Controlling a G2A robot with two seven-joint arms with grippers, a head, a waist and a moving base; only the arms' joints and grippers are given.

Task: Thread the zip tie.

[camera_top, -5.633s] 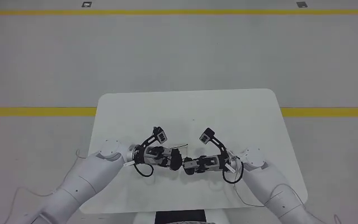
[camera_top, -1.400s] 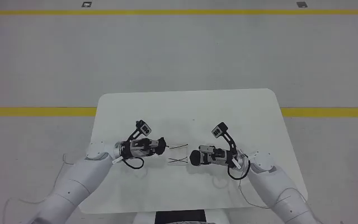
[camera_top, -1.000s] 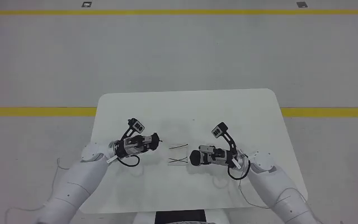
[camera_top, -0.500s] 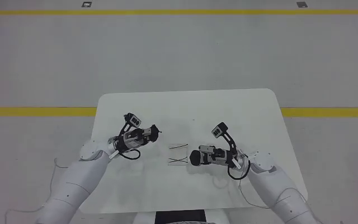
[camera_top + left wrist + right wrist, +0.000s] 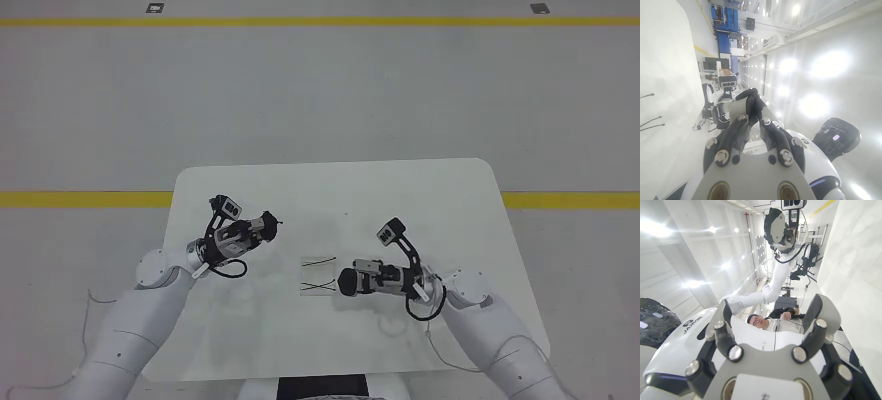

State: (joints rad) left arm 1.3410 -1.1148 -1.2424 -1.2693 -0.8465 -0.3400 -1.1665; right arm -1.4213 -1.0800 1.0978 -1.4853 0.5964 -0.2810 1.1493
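1. The left gripper holds a tie, so I think the step is to pick another one up. The right gripper (image 5: 344,281) sits just beside the crossed pair (image 5: 318,287). Its fingers (image 5: 811,311) are spread wide, with nothing in them.
2. It should go low and pinch just one tie near its end, so the other one stays down. The lone tie (image 5: 320,262) may be easier to grab.
3. The left gripper (image 5: 271,225) is over the left part of the table (image 5: 430,200), apart from the other ties. Its fingers (image 5: 753,98) are pressed together, and I see a thin tie between them. It must stay shut to keep hold of the tie.
4. The thin tip has to go right into the small hole, so slow and straight is best.
5. The three other ties are thin, dark and a bit bent, each with a small knob at one end. They lie flat near the middle of the table. The lone tie lies just beside the crossed pair, on the far-edge side.
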